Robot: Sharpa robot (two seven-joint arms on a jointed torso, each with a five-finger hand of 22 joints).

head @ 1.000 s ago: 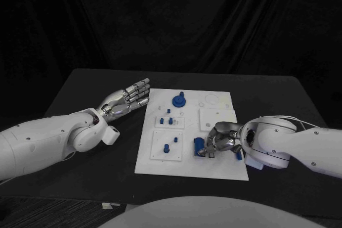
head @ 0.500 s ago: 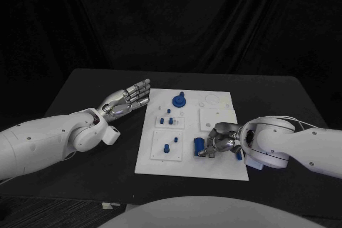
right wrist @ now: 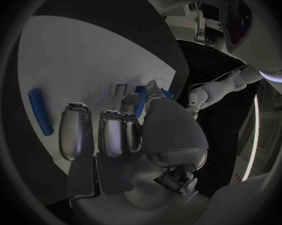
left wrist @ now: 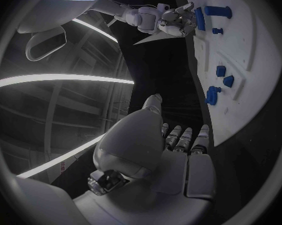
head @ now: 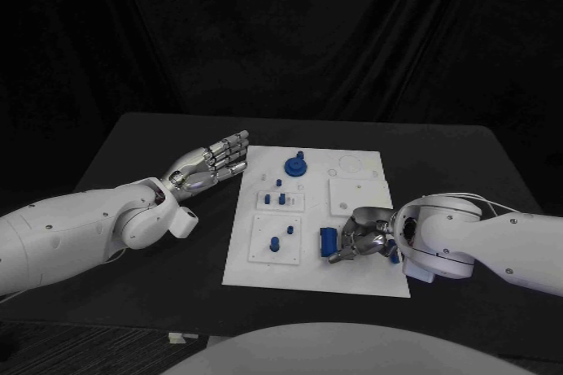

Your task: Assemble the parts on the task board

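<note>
The right hand (head: pixel 366 235) hangs low over the near right part of the task board (head: pixel 364 279), its fingers curled downward and inward toward a blue bar-shaped part (head: pixel 329 242) that lies flat on the white plate. In the head view the bar sits just beside the fingertips at about nine o'clock from the hand, and its long axis runs roughly from twelve to six o'clock, away from the robot and back. In the right wrist view the same blue bar (right wrist: pixel 40 111) lies apart from the fingers (right wrist: pixel 74 130), with bare white plate between them, so the hand seems to hold nothing; whether a finger touches the bar I cannot tell. This hand is clearly the nearer one, and I judge that the coming grasp depends on the fingers closing across the bar's short side. The left hand (head: pixel 211 163) is flat and open with fingers spread, holding nothing, over the bench at about nine o'clock from the board's far left corner, well apart from the bar. Further out, small blue pegs (head: pixel 277 199) stand in a raised block at the bar's eleven o'clock, and a round blue knob (head: pixel 294 164) stands near the board's far edge.
</note>
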